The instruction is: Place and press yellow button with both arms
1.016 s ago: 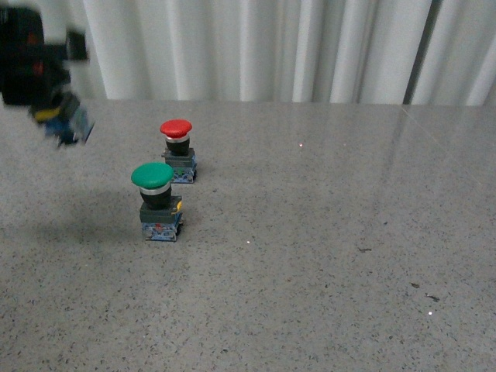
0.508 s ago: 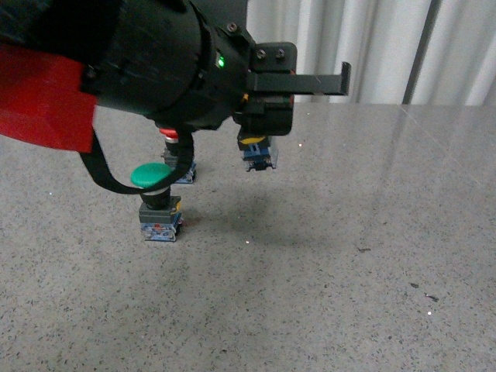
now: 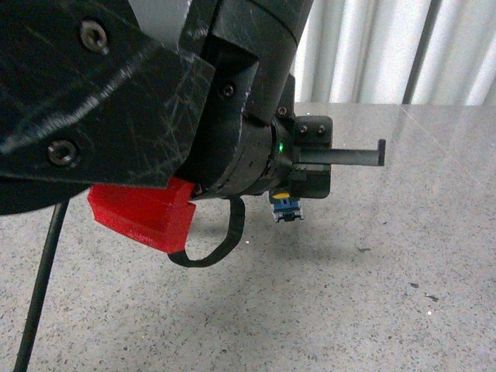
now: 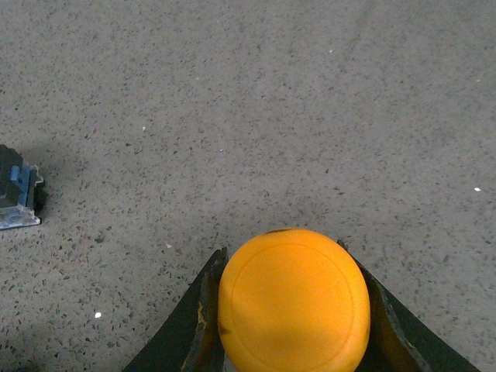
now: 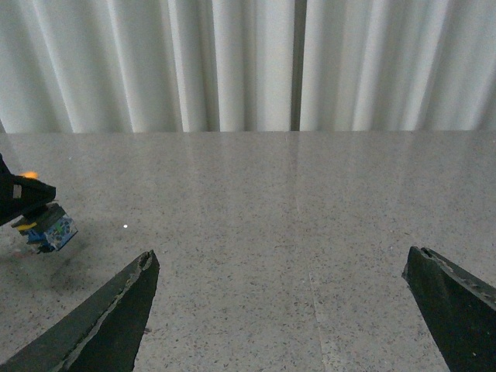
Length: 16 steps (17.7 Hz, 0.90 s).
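Observation:
My left gripper (image 4: 293, 311) is shut on the yellow button (image 4: 293, 301); its orange-yellow cap fills the gap between the two black fingers (image 4: 198, 318). In the front view the button's bluish base (image 3: 285, 208) hangs a little above the grey table under the left gripper (image 3: 288, 194), with a shadow beneath. The bulky black left arm (image 3: 139, 101) fills the left half of that view. My right gripper (image 5: 280, 263) stands open over bare table, nothing between its fingers (image 5: 116, 310). The right wrist view also shows the held yellow button (image 5: 48, 229) off to one side.
The speckled grey table (image 3: 403, 256) runs back to a white curtain (image 3: 411, 46). A red part (image 3: 143, 211) and a looping black cable (image 3: 217, 248) hang from the left arm. The bluish base of another button (image 4: 17, 198) sits at the edge of the left wrist view.
The left arm has swept from the far left to the middle with the yellow button and come closer to the camera. It now hides the green and red buttons.

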Available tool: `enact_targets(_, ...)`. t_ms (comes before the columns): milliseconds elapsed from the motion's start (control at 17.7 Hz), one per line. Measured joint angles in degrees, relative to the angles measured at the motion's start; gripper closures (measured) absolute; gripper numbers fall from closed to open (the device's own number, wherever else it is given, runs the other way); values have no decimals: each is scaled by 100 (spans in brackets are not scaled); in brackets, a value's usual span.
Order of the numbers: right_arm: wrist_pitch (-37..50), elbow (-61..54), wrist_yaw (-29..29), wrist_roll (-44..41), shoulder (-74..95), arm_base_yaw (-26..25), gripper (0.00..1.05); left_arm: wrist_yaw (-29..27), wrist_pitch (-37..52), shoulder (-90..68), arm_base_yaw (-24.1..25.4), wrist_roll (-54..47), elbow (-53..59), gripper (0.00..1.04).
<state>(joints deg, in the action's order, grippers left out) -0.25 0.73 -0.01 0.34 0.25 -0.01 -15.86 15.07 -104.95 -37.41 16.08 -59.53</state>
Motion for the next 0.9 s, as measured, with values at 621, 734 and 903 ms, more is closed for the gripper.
enact_targets(621,-2,0,0,0,0,0,6,-205,96,-330,81,7,-28,42)
enact_targets(734,0,0,0,0,0,0,6,-153,136,-332,81,4,-28,19)
enact_targets(903,0,0,2,0,0,0,6,-149,396,186,184,-120,90,7)
